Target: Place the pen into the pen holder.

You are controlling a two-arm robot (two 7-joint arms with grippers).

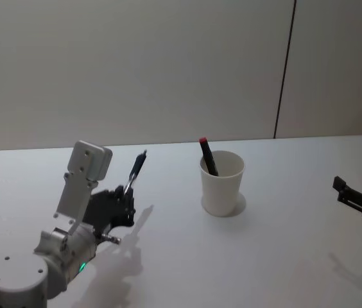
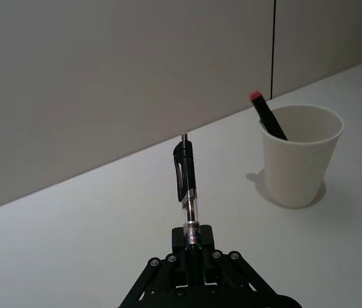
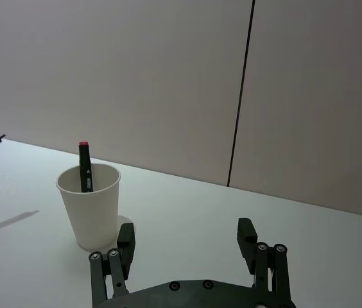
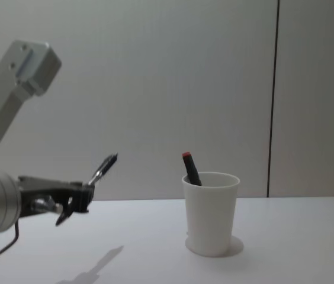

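Head view: we find the left gripper (image 1: 127, 194), fingers clamped on the slim black pen (image 1: 136, 171), held clear of the counter (image 1: 284, 256), well left of the pen holder (image 1: 221, 186). Left wrist view: clear barrel pinched, clip end outward, suiting insertion. Right wrist view: right gripper (image 3: 186, 230), fingers spread and empty, near that tapered paper pen holder.

surface: white table (image 1: 284, 256) | on it: pen holder (image 1: 221, 189), upright, near the middle

Bare table (image 1: 168, 263) lay between the left gripper (image 1: 127, 192) clasping the pen (image 1: 137, 169) and the pen holder (image 1: 221, 187), its mouth seemingly part-blocked by a marker (image 1: 207, 156).
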